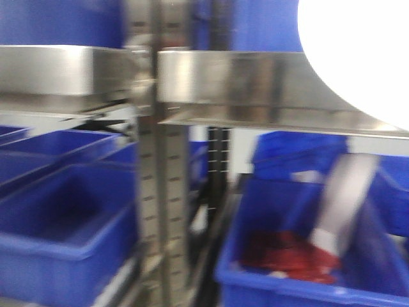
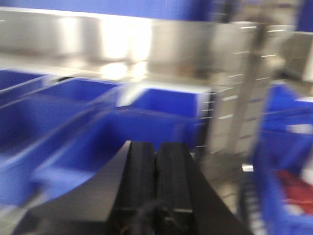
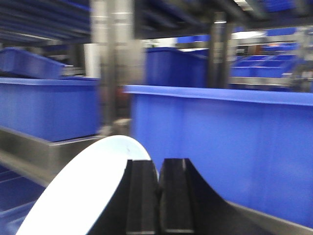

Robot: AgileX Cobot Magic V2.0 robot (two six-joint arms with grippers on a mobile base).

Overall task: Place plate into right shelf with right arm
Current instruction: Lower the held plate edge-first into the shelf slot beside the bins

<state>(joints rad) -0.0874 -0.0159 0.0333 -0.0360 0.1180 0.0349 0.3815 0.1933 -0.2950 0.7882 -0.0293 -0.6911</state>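
The white plate (image 1: 358,51) fills the top right corner of the front view, tilted and held high in front of the right shelf (image 1: 255,83), a shiny steel rack with a broad front lip. In the right wrist view my right gripper (image 3: 159,166) is shut on the plate's rim, and the plate (image 3: 88,191) spreads out to its left. A steel shelf lip (image 3: 54,152) lies beyond the plate. My left gripper (image 2: 155,152) is shut and empty, and it points at the steel rack (image 2: 122,44) and the blue bins below. All views are blurred.
Perforated steel uprights (image 1: 160,192) stand in the middle. Blue bins (image 1: 64,217) fill the lower left shelf. A blue bin with red contents (image 1: 287,256) sits lower right, crossed by a blurred grey-white bar (image 1: 345,198). A tall blue bin (image 3: 225,147) stands close ahead of the right gripper.
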